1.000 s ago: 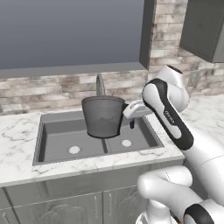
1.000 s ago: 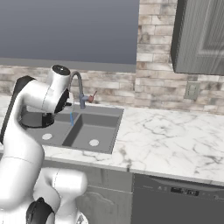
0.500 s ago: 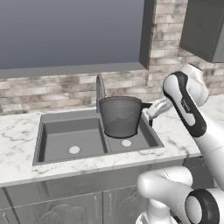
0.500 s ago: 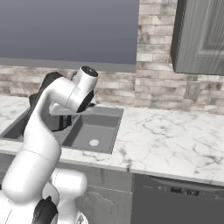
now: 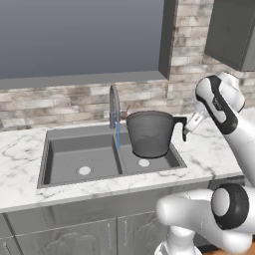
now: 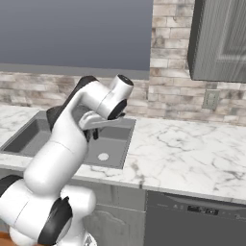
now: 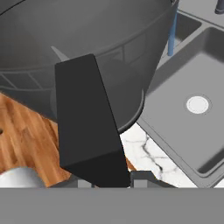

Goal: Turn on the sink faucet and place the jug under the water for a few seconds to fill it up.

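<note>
The counter is white marble veined in grey, and set into it is the sink, a matte grey rectangle with two basins and a round pale drain in each. The jug hangs in the air above the right basin, near the sink's right edge; it is a wide, dark grey, smooth-walled cylinder, upright or close to it, with its open mouth up and a short black handle sticking out toward the arm. The claw sits on the jug's right side at that handle and appears to be closed on it; in the hand view the blocky black handle runs straight out from the wrist, with the jug's curved wall beyond. The sink faucet, a slim grey metal gooseneck, rises from the back edge of the sink over the divider between the basins. The water, a thin straight blue stream, falls just left of the jug, outside its rim. So the stream lies to the left of the jug, away from the claw, and I judge the fill calls for a short carry leftward, toward the divider, with the mouth kept level.
</note>
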### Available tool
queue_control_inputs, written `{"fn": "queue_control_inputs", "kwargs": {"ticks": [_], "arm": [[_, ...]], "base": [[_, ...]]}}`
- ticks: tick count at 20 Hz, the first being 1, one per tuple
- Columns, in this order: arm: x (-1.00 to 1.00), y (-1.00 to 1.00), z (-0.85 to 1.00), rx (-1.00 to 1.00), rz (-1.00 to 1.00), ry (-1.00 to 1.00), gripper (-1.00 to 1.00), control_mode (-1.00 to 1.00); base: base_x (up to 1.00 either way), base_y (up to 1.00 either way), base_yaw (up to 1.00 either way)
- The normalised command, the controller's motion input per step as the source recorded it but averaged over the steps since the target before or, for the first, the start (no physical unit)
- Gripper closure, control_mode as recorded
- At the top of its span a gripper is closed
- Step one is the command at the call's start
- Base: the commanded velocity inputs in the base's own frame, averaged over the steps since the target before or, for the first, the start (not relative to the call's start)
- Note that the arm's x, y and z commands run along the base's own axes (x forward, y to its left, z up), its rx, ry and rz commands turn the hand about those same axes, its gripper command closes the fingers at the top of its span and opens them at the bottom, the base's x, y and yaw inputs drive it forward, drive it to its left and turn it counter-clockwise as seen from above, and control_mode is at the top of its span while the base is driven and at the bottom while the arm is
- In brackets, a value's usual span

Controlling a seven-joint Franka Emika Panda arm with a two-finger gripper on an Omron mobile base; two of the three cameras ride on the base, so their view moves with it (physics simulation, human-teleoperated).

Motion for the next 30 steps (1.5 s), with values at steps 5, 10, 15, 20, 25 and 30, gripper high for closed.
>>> {"fn": "queue_control_inputs", "kwargs": {"ticks": [5, 10, 15, 20, 25, 30], "arm": [[0.45, -0.2, -0.39, 0.0, 0.11, 0.0, 1.0, -1.0], [0.36, -0.02, -0.34, 0.0, 0.06, 0.0, 1.0, -1.0], [0.28, 0.0, -0.18, 0.0, 0.04, -0.01, 1.0, -1.0], [0.25, 0.0, -0.32, 0.0, 0.04, -0.05, 1.0, -1.0], [0.29, 0.0, -0.18, 0.0, 0.0, -0.02, 1.0, -1.0], [0.3, 0.0, -0.17, 0.0, 0.0, -0.03, 1.0, -1.0]], "base": [[0.0, 0.0, 0.0], [0.0, 0.0, 0.0], [0.0, 0.0, 0.0], [0.0, 0.0, 0.0], [0.0, 0.0, 0.0], [0.0, 0.0, 0.0]]}}
